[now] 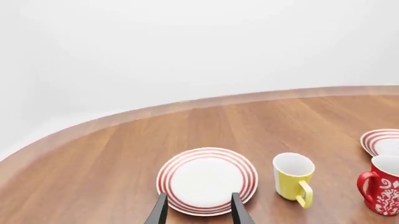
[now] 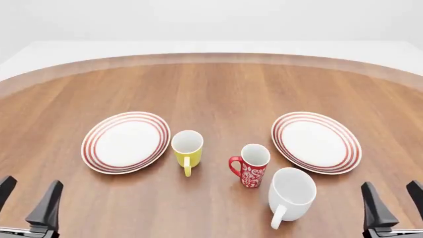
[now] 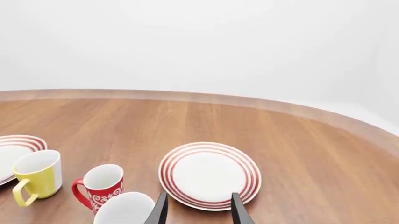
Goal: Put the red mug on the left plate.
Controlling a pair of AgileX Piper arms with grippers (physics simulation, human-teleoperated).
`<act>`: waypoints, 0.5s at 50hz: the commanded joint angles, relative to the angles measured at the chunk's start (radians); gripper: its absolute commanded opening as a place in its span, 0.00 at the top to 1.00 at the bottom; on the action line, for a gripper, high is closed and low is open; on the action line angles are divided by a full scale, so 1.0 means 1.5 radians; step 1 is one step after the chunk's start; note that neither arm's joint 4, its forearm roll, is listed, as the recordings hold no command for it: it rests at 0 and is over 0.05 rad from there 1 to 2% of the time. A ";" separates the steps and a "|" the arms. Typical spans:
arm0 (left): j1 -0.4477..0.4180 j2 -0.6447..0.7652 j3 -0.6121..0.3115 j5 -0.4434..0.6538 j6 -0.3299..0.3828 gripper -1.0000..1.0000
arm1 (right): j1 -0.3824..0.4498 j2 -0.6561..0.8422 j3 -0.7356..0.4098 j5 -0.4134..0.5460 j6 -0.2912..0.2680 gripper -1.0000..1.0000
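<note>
Nearest the front edge of the table (image 2: 211,84): left gripper (image 2: 29,201) at the left corner, right gripper (image 2: 391,201) at the right corner. Both sit with jaws spread and hold nothing; both are well apart from all crockery. The lower frame edge cuts off the arm bodies.

Next out: white mug (image 2: 290,192), standing upright, handle toward the arms. It sits just beside the red mug (image 2: 251,165), on that mug's right-front side; the front view does not settle whether they touch. In the right wrist view the white mug is only a partial rim at the frame edge, overlapping the red mug's base.

The red mug stands upright near the table's middle, handle pointing left, bare wood all round except on the white-mug side. It rests on the table, not on any plate.

Yellow mug (image 2: 187,148) stands upright left of the red mug, handle toward the front edge. It lies between the red mug and the left plate (image 2: 126,142), close to that plate's right rim.

The left plate lies flat on the left half with nothing on it. The right plate (image 2: 316,142) mirrors it on the right half, near the red and white mugs.

The left wrist view cuts the red mug and right plate at the frame edge.
</note>
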 commanded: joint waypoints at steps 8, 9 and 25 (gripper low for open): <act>-0.026 0.010 -0.067 0.042 0.062 0.00 | 0.001 0.000 0.001 0.000 -0.010 0.00; -0.029 0.012 -0.069 0.045 0.075 0.00 | 0.001 0.000 0.001 0.001 -0.012 0.00; -0.082 0.134 -0.118 -0.015 0.106 0.00 | 0.003 0.000 0.001 0.000 -0.014 0.00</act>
